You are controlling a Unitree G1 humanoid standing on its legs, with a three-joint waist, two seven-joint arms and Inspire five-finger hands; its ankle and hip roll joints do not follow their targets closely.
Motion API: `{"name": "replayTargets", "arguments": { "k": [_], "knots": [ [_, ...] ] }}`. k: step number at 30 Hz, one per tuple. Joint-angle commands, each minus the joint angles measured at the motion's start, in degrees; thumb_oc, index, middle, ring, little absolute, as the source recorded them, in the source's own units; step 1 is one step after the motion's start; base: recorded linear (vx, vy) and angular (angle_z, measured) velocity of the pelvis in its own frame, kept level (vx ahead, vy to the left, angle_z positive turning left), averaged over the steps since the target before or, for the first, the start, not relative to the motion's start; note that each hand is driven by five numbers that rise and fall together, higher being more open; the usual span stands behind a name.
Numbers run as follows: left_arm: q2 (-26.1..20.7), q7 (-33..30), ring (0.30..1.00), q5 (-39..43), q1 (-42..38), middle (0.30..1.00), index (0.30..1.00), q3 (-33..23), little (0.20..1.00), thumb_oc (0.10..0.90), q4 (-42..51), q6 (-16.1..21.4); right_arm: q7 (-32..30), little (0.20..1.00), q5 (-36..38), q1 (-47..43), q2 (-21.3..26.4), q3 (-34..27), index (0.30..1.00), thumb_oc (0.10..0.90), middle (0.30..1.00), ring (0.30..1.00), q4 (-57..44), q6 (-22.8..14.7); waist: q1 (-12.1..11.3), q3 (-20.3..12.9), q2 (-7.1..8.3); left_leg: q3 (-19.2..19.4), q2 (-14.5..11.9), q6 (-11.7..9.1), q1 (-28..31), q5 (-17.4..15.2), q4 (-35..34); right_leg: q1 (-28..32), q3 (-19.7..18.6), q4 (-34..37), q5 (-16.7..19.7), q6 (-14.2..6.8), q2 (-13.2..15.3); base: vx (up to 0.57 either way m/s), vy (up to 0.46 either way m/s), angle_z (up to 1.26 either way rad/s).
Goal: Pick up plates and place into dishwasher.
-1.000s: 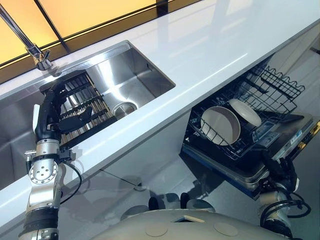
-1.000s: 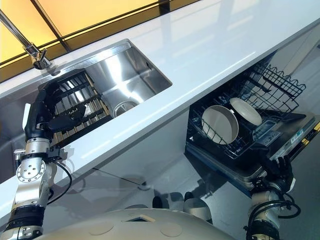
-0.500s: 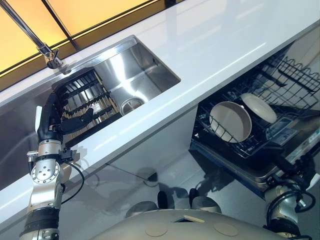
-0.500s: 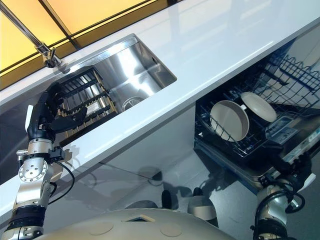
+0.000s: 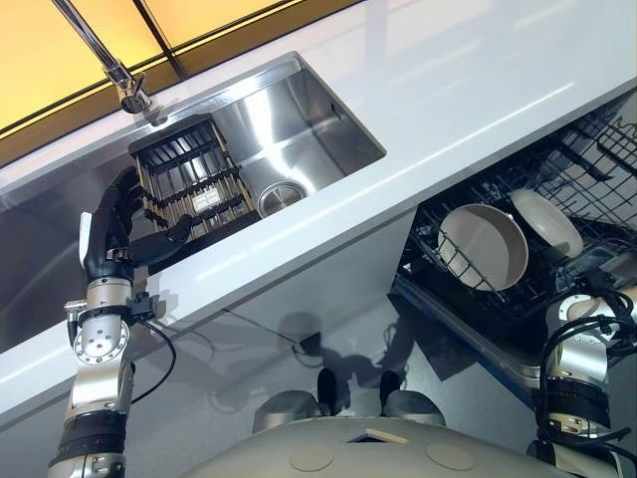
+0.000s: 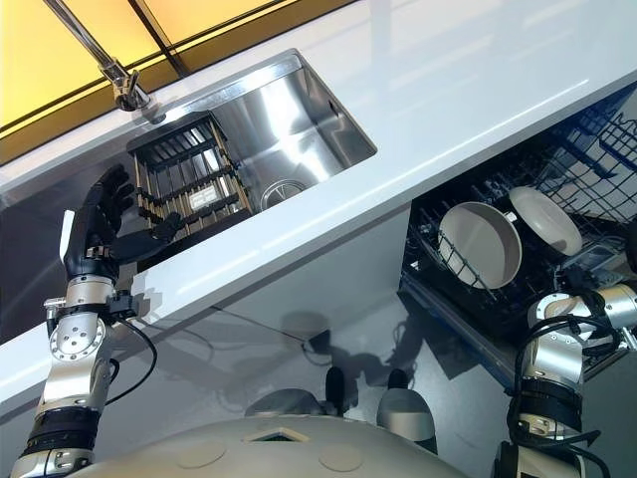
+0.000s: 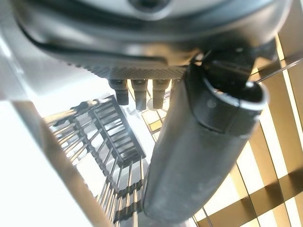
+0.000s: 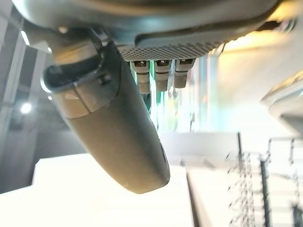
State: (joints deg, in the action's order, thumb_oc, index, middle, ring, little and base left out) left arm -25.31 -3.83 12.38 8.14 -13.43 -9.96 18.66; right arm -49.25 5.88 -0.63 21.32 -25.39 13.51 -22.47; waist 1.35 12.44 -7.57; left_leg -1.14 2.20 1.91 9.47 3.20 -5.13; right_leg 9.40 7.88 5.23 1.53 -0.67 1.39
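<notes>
Left eye view gives you the whole counter: your left hand (image 5: pixel 124 231) is raised at about 9 o'clock, over the near edge of the white countertop (image 5: pixel 478 60), with its fingers loosely spread and the thumb stuck out toward the sink (image 5: pixel 299 119). It grasps nothing. Just beyond its fingertips, at 10 o'clock, a dark dish rack (image 5: pixel 189 179) sits inside the sink, beside the round drain (image 5: pixel 282 196). The faucet (image 5: pixel 119 75) rises at 11 o'clock, behind the rack.

Look to 3 o'clock for the plates. Two of them stand on edge in the dishwasher's wire rack (image 5: pixel 597 149), below the countertop: the larger plate (image 5: pixel 483 246) in front, and the smaller plate (image 5: pixel 545 222) just behind it toward the right.

In the left wrist view you see the thumb (image 7: pixel 199 156) stretched out long and the fingers relaxed, with the rack's bars past them.

The right wrist view shows your right hand (image 8: pixel 118 123) with its thumb extended and nothing in it; wire bars appear beyond it. The fingers are straight and apart there, so you can tell that that hand is released.
</notes>
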Motion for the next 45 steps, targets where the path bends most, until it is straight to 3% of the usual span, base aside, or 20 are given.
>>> {"name": "replayTargets", "arguments": {
  "k": [1,3,11,16,19,21,24,27,30,33,35,39,40,45],
  "knots": [
    [-2.6,-0.1,0.900,2.9,-2.1,0.900,0.900,-6.6,0.900,0.800,4.2,6.0,10.1,0.900,2.6,1.8,2.2,1.6,0.900,0.800,0.900,0.900,-2.5,-0.4,-0.1,-5.1,2.19,0.5,2.0,1.4,-0.9,-3.0,0.1,-4.9,-0.9,-9.3,-6.2,-0.9,-0.6,-0.01,-0.002,-0.06],
    [-2.4,0.0,0.900,2.6,-1.7,0.900,0.900,-6.5,0.900,0.800,4.1,6.8,12.6,0.900,4.7,2.7,1.4,2.2,0.900,0.800,0.900,0.900,-1.2,0.9,-0.1,-5.2,2.38,0.7,2.0,1.4,-1.0,-2.9,0.1,-5.0,-0.9,-9.3,-6.0,-0.9,-0.6,-0.01,0.000,-0.02],
    [-2.7,0.2,0.900,2.5,-0.9,0.900,0.900,-6.3,0.900,0.800,2.7,8.4,21.6,0.900,24.6,5.2,-2.2,4.5,0.900,0.800,0.900,0.900,7.9,4.3,0.2,-5.3,2.99,1.4,2.0,1.4,-1.0,-2.7,0.1,-5.2,-0.3,-9.0,-5.2,-1.1,-0.3,0.00,0.000,0.00],
    [-3.5,0.2,0.900,3.2,-0.5,0.900,0.900,-6.4,0.900,0.800,1.9,8.9,20.8,0.900,30.2,6.1,-3.9,5.5,0.900,0.800,0.900,0.900,12.2,2.5,0.3,-5.4,2.85,1.6,2.1,1.4,-0.9,-2.7,0.1,-5.3,-0.1,-9.0,-4.8,-1.1,-0.1,0.00,0.000,0.00],
    [-3.5,-0.2,0.900,2.9,-0.7,0.900,0.900,-5.9,0.900,0.800,1.7,8.9,16.0,0.900,28.8,5.8,-4.7,5.5,0.900,0.800,0.900,0.900,12.2,-1.6,0.3,-5.5,2.62,1.5,2.1,1.5,-0.9,-2.6,0.1,-5.4,-0.2,-9.1,-4.8,-1.2,0.0,0.00,0.000,0.00],
    [-3.0,-1.1,0.900,2.2,-1.3,0.900,0.900,-4.6,0.900,0.800,0.3,9.9,10.5,0.900,24.0,5.2,-5.7,6.2,0.900,0.800,0.900,0.900,11.8,-5.4,0.3,-5.7,2.01,1.3,2.3,1.4,-0.8,-2.7,0.1,-5.5,-0.4,-9.4,-5.0,-1.3,0.0,0.00,0.000,0.00],
    [-2.5,-1.6,0.900,2.2,-1.3,0.900,0.900,-4.3,0.900,0.800,-0.2,10.1,11.8,0.900,22.3,5.6,-6.2,6.9,0.900,0.800,0.900,0.900,11.5,-4.4,0.7,-5.9,1.26,1.2,2.5,1.4,-0.8,-2.8,0.1,-5.7,-0.8,-9.8,-5.4,-1.2,0.1,0.01,0.043,0.01],
    [-2.1,-1.4,0.900,2.6,-0.8,0.900,0.900,-4.5,0.900,0.800,0.1,10.0,21.5,0.900,26.7,6.6,-6.2,7.5,0.900,0.800,0.900,0.900,11.2,-2.1,1.0,-5.9,0.58,1.1,2.6,1.5,-0.8,-2.8,0.1,-6.0,-0.9,-10.3,-5.8,-1.0,0.2,0.01,0.048,0.00],
    [-1.2,-0.2,0.900,3.0,0.7,0.900,0.900,-5.6,0.900,0.800,1.6,9.6,41.4,0.900,30.1,8.7,-7.2,9.0,0.900,0.800,0.900,0.900,10.0,4.4,1.4,-5.4,-0.11,1.0,2.8,1.6,-0.4,-3.1,0.1,-6.2,-1.1,-11.0,-6.5,-0.8,0.6,0.02,0.031,-0.01],
    [-0.4,0.7,0.900,2.8,1.7,0.900,0.900,-6.3,0.900,0.800,3.3,9.0,55.8,0.900,31.4,10.4,-8.3,10.2,0.900,0.800,0.900,0.900,9.1,6.2,1.6,-5.1,-0.17,1.0,3.0,1.7,-0.4,-3.0,0.1,-6.4,-0.9,-11.3,-6.5,-0.9,1.0,0.00,-0.002,-0.02],
    [-0.4,1.5,0.900,2.9,1.8,0.900,0.900,-6.6,0.900,0.800,3.4,8.8,61.3,0.900,31.4,10.7,-8.2,10.6,0.900,0.800,0.900,0.900,10.0,6.1,1.6,-5.1,0.02,1.0,3.0,1.7,-0.3,-3.0,0.2,-6.3,-0.8,-11.3,-6.4,-1.0,1.2,0.02,-0.021,-0.08],
    [-0.6,2.0,0.900,2.4,0.9,0.900,0.900,-6.3,0.900,0.800,5.1,6.5,72.0,0.900,38.4,9.3,-7.3,11.0,0.900,0.800,0.900,0.900,13.5,10.6,1.2,-5.3,0.34,0.9,3.1,1.7,0.1,-3.2,0.3,-5.9,-0.5,-10.8,-5.9,-1.2,1.6,0.04,-0.030,-0.04],
    [-0.7,2.2,0.900,2.3,0.8,0.900,0.900,-6.2,0.900,0.800,5.5,5.9,73.6,0.900,40.5,8.9,-7.5,11.0,0.900,0.800,0.900,0.900,14.2,12.7,1.0,-5.4,0.39,0.9,3.2,1.7,0.2,-3.2,0.4,-5.7,-0.4,-10.6,-5.8,-1.3,1.7,0.07,-0.025,-0.01],
    [-0.6,2.4,0.900,1.9,0.6,0.900,0.900,-5.2,0.900,0.800,7.2,3.1,78.3,0.900,44.9,7.0,-8.2,12.2,0.900,0.800,0.900,0.900,15.8,15.8,0.3,-6.1,0.29,0.5,3.3,1.8,1.1,-3.4,0.6,-4.7,0.0,-10.1,-5.3,-1.5,2.3,0.09,-0.007,-0.01]
  ]
}}
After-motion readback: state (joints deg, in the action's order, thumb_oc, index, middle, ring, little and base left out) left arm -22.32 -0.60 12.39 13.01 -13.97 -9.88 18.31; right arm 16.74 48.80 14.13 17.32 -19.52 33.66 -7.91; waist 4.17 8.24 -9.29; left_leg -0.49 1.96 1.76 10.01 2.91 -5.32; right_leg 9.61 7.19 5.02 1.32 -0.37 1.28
